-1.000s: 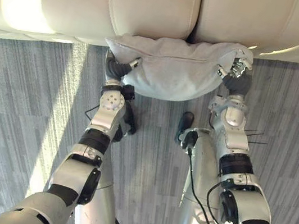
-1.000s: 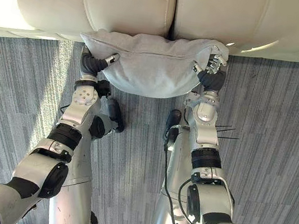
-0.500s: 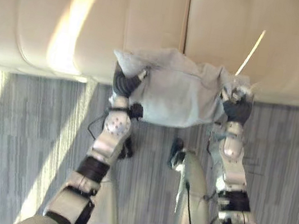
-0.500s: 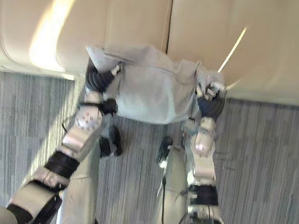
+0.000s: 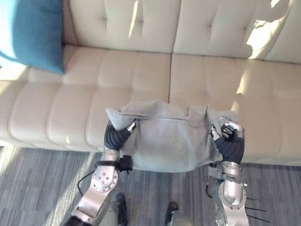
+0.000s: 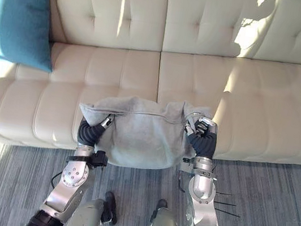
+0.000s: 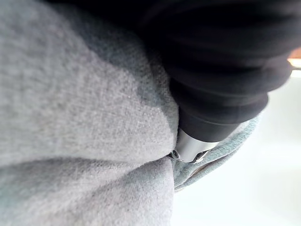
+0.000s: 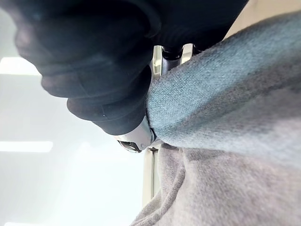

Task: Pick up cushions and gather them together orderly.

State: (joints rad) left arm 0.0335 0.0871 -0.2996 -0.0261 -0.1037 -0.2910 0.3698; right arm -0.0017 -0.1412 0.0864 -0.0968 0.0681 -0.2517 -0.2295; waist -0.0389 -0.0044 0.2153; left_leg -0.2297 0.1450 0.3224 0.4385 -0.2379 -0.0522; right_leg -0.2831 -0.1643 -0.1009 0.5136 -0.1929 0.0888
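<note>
A grey cushion (image 5: 169, 139) hangs in front of the cream sofa (image 5: 87, 80), held up between both hands over the seat's front edge. My left hand (image 5: 117, 136) grips its left side, fingers curled into the cloth. My right hand (image 5: 229, 144) pinches the cushion's right upper corner. Both wrist views show grey fabric (image 7: 84, 117) pressed against each hand's dark cover (image 8: 94, 70). A blue cushion (image 5: 24, 21) leans upright against the backrest at the sofa's far left end.
The sofa's long seat (image 6: 266, 103) runs across the view with tufted back cushions behind it. Grey striped carpet (image 5: 13, 183) lies in front of the sofa.
The camera has tilted up, bringing the whole sofa and the blue cushion into sight. Both hands have lifted the grey cushion from below the seat's front to the level of the seat edge.
</note>
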